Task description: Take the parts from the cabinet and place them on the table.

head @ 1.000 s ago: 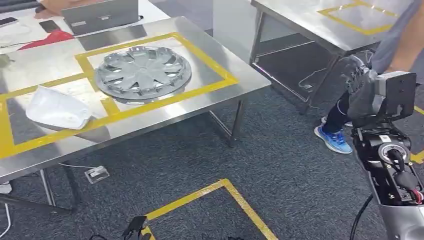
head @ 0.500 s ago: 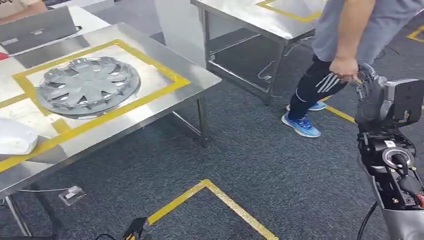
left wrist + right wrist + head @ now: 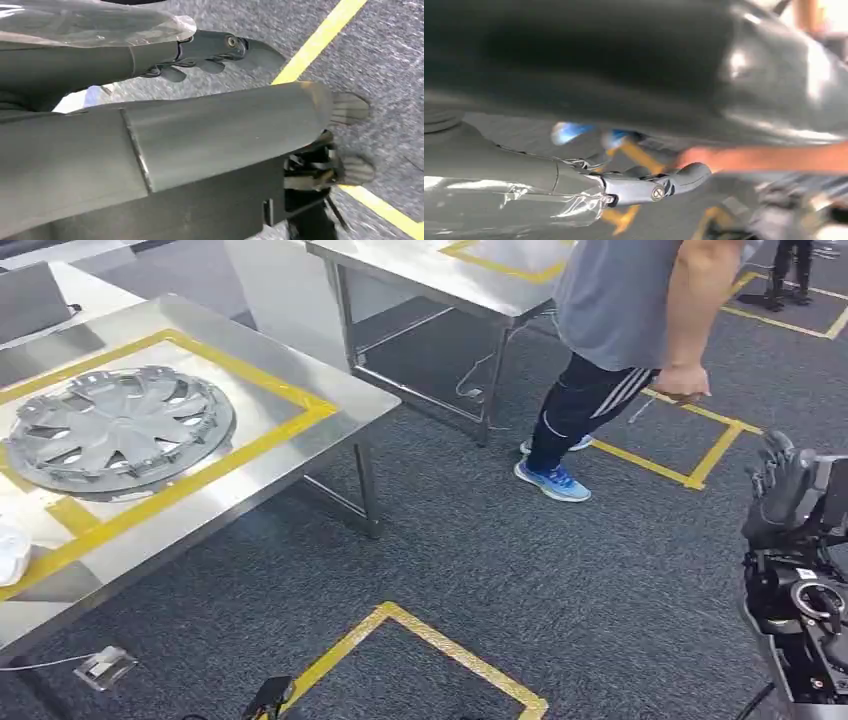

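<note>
1. Two parts lay on the near steel table in the head view: a grey hubcap flat inside the yellow tape frame, and a white part cut off at the picture's left edge, just outside that frame to its left.
2. Same view: right hand raised at the far right above its dark wrist unit, fingers bunched upward, nothing seen in it; whether fully closed I could not tell.
3. Same view: a person in a grey shirt, dark striped trousers and blue shoes stood between the robot and a second steel table, one arm hanging down with the person's hand curled, well apart from the robot's hand.
4. Same view: grey carpet with yellow floor tape in front of the robot; a small clear box on the floor under the near table.
5. Left wrist view: left hand hung beside a big grey body shell, fingers fairly straight and slightly apart, holding nothing; carpet and a yellow line beyond it.
6. Right wrist view: blurred; right hand's thumb and fingers reached out with no object in them, closure unclear; the person's forearm and blue shoes behind it.
</note>
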Motion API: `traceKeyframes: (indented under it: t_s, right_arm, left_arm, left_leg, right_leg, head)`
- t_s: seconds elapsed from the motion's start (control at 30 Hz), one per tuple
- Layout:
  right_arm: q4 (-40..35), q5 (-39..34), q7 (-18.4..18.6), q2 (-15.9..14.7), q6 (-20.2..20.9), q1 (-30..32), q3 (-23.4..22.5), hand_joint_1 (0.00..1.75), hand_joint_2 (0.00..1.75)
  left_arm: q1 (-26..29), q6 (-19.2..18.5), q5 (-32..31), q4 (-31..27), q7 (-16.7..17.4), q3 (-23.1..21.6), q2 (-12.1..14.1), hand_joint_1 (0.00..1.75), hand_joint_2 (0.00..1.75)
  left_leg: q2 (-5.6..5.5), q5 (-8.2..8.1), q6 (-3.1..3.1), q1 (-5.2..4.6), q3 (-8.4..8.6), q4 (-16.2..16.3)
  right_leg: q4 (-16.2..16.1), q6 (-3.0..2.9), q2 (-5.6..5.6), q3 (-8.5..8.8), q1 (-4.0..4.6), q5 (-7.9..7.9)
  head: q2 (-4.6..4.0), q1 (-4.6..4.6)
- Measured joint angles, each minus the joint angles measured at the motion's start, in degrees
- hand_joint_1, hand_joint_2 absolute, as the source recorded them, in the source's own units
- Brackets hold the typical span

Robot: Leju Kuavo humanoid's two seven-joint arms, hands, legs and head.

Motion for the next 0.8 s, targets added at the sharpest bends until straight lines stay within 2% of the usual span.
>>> traceKeyframes:
  t_s: [0.03, 0.07, 0.1, 0.13, 0.17, 0.2, 0.3, 0.33, 0.37, 0.4, 0.43, 0.47, 0.5, 0.53, 0.57, 0.6, 0.63, 0.67, 0.7, 0.77, 0.8]
  right_arm:
    - [2.82, 0.31, -0.02, 0.13, -0.15, 0.27, -0.15, 0.0, 0.0]
    - [6.66, 0.91, 0.02, 0.26, -0.44, 0.38, -0.13, 0.0, 0.0]
    - [10.31, 1.53, 0.13, 0.5, -0.46, 0.34, -0.07, 0.0, 0.0]
    - [13.73, 1.95, 0.53, 0.74, -0.44, 0.28, -0.06, 0.0, 0.0]
    - [17.07, 2.29, 1.33, 1.07, -0.22, 0.28, -0.02, 0.0, 0.0]
    - [20.15, 3.14, 2.77, 1.59, -0.3, 0.28, 0.09, 0.0, 0.0]
    - [28.74, 5.58, 7.81, 3.24, -1.11, 1.21, 0.7, 0.0, 0.0]
    - [31.26, 6.45, 10.28, 3.78, -1.11, 1.73, 1.07, 0.0, 0.0]
    - [33.22, 7.46, 13.15, 4.55, -0.98, 2.6, 1.53, 0.0, 0.0]
    - [35.04, 8.7, 15.59, 5.16, -0.57, 3.08, 2.08, 0.0, 0.0]
    - [37.33, 10.26, 18.11, 6.08, 0.22, 3.34, 2.74, 0.0, 0.0]
    - [39.26, 12.04, 20.26, 7.04, 1.2, 3.71, 3.58, 0.0, 0.0]
    - [40.77, 13.52, 21.7, 7.73, 2.03, 4.3, 4.5, 0.0, 0.0]
    - [41.85, 14.54, 22.67, 8.24, 2.63, 4.93, 5.25, 0.0, 0.0]
    - [43.24, 15.45, 23.45, 8.96, 3.19, 5.53, 6.23, 0.0, 0.0]
    - [44.52, 15.83, 23.91, 9.53, 3.54, 5.87, 7.09, 0.0, 0.0]
    - [45.59, 16.18, 24.22, 10.12, 3.76, 6.05, 7.85, 0.0, 0.0]
    - [46.43, 16.31, 24.41, 10.55, 4.04, 6.11, 8.5, 0.0, 0.0]
    - [47.22, 16.31, 24.5, 10.95, 4.44, 6.06, 9.05, 0.0, 0.0]
    - [48.52, 16.31, 24.72, 11.39, 5.03, 6.21, 10.06, 0.0, 0.0]
    - [49.17, 16.28, 24.72, 11.52, 5.22, 6.48, 10.43, 0.0, 0.0]
  left_arm:
    - [0.02, -0.07, -0.02, 0.0, 0.0, 0.0, 0.0, 0.0, 0.0]
    - [-0.05, -0.09, -0.07, 0.0, 0.02, 0.0, -0.02, 0.0, 0.0]
    - [-0.12, -0.11, -0.11, 0.0, 0.11, 0.0, -0.04, 0.0, 0.0]
    - [-0.23, -0.13, -0.11, 0.0, 0.15, -0.02, -0.09, 0.0, 0.0]
    - [-0.3, -0.13, -0.11, 0.0, 0.15, -0.02, -0.18, 0.0, 0.0]
    - [-0.31, -0.11, -0.11, 0.0, 0.17, 0.0, -0.2, 0.0, 0.0]
    - [-0.34, -0.13, -0.18, 0.0, 0.15, -0.02, -0.2, 0.0, 0.0]
    - [-0.44, -0.15, -0.22, 0.0, 0.15, -0.02, -0.22, 0.0, 0.0]
    - [-0.58, -0.15, -0.35, 0.0, 0.15, -0.02, -0.17, 0.0, 0.0]
    - [-0.59, -0.15, -0.46, -0.02, 0.17, -0.02, -0.13, 0.0, 0.0]
    - [-0.48, -0.22, -0.5, 0.0, 0.2, -0.02, -0.11, 0.0, 0.0]
    - [-0.34, -0.28, -0.59, 0.0, 0.39, -0.02, 0.0, 0.0, 0.0]
    - [-0.26, -0.39, -0.63, 0.0, 0.63, -0.02, 0.09, 0.0, 0.0]
    - [-0.14, -0.44, -0.63, 0.0, 0.7, -0.02, 0.11, 0.0, 0.0]
    - [-0.12, -0.46, -0.66, 0.0, 0.7, -0.02, 0.18, 0.0, 0.0]
    - [-0.16, -0.46, -0.7, 0.0, 0.7, -0.02, 0.24, 0.0, 0.0]
    - [-0.22, -0.46, -0.72, 0.0, 0.7, -0.02, 0.31, 0.0, 0.0]
    - [-0.26, -0.46, -0.83, 0.0, 0.7, -0.02, 0.37, 0.0, 0.0]
    - [-0.24, -0.48, -0.87, 0.0, 0.68, -0.02, 0.42, 0.0, 0.0]
    - [-0.32, -0.57, -1.03, 0.0, 0.68, -0.02, 0.39, 0.0, 0.0]
    - [-0.47, -0.57, -1.05, 0.0, 0.68, -0.02, 0.37, 0.0, 0.0]
  left_leg:
    - [0.66, -0.04, 0.05, -0.12, 0.01, 0.01]
    - [1.37, -0.07, 0.08, -0.29, 0.0, 0.02]
    - [2.01, -0.14, 0.09, -0.45, 0.04, 0.02]
    - [2.73, -0.27, 0.04, -0.59, 0.14, 0.02]
    - [3.37, -0.39, -0.09, -0.78, 0.34, 0.02]
    - [3.86, -0.5, -0.32, -1.21, 0.42, -0.02]
    - [5.48, -0.57, -0.92, -0.98, 0.97, -0.43]
    - [6.02, -0.71, -1.23, -1.04, 1.23, -0.45]
    - [3.94, -1.51, -1.94, -0.79, 1.02, 0.27]
    - [0.78, -3.37, -2.22, -0.74, -0.04, 2.84]
    - [-0.77, -6.15, -2.31, -0.61, -2.28, 7.81]
    - [-1.33, -8.53, -2.35, -0.58, -4.81, 13.24]
    - [-1.45, -10.0, -2.37, -0.59, -6.95, 17.58]
    - [-1.46, -10.1, -2.38, -0.57, -8.15, 19.71]
    - [-1.46, -8.65, -2.33, -0.52, -7.96, 18.65]
    - [-1.56, -6.03, -2.21, -0.45, -6.34, 14.74]
    - [-2.0, -3.16, -2.09, -0.39, -3.93, 9.31]
    - [-3.81, -0.4, -1.93, -0.2, -1.13, 3.25]
    - [-7.37, 0.02, -1.85, 0.13, 0.05, 0.09]
    - [-5.88, -0.16, -1.72, 0.07, 0.23, -0.18]
    - [-5.37, -0.2, -1.39, -0.13, 0.29, -0.03]
  right_leg:
    - [0.98, -0.03, -0.05, -0.33, 0.0, 0.07]
    - [-1.05, -0.2, -0.16, 0.72, 0.01, 1.47]
    - [-5.25, -0.46, -0.46, 3.1, 0.06, 3.6]
    - [-11.31, -0.9, -1.56, 6.45, 0.29, 6.03]
    - [-17.16, -1.46, -4.36, 9.67, 0.74, 7.43]
    - [-17.58, -1.91, -5.33, 9.7, 1.22, 7.13]
    - [-17.97, -2.52, -3.24, 9.51, 1.5, 7.45]
    - [-18.39, -2.9, -2.63, 9.7, 1.28, 7.69]
    - [-18.8, -3.04, -2.12, 10.08, 0.7, 7.99]
    - [-18.88, -3.21, -1.45, 10.03, 0.64, 8.08]
    - [-18.88, -3.51, -0.88, 9.92, 0.64, 8.18]
    - [-18.88, -3.61, 0.06, 9.84, 0.65, 8.19]
    - [-18.87, -3.67, 0.9, 9.81, 0.65, 8.2]
    - [-18.86, -3.66, 1.79, 9.83, 0.65, 8.2]
    - [-18.84, -3.66, 2.76, 9.88, 0.62, 8.19]
    - [-18.82, -3.65, 3.81, 9.95, 0.57, 8.2]
    - [-18.75, -3.62, 4.77, 10.02, 0.51, 8.19]
    - [-18.67, -3.49, 5.83, 10.06, 0.39, 8.15]
    - [-18.41, -3.11, 6.66, 9.77, 0.6, 8.09]
    - [-18.29, -2.6, 7.84, 9.34, 0.62, 8.13]
    - [-18.51, -2.15, 8.51, 9.28, 0.43, 8.29]
  head:
    - [0.0, 0.0]
    - [0.0, 0.02]
    - [0.0, 0.07]
    - [0.0, 0.07]
    - [0.0, 0.11]
    - [0.0, -0.09]
    - [0.0, 0.0]
    - [0.0, -0.04]
    - [0.0, -0.04]
    - [0.0, -0.2]
    - [0.0, -0.33]
    - [0.0, -0.46]
    - [0.0, -0.5]
    - [0.0, -0.55]
    - [0.0, -0.59]
    - [0.0, -0.63]
    - [0.0, -0.66]
    - [0.0, -0.74]
    - [0.0, -0.9]
    - [0.0, -0.7]
    - [0.0, -0.72]
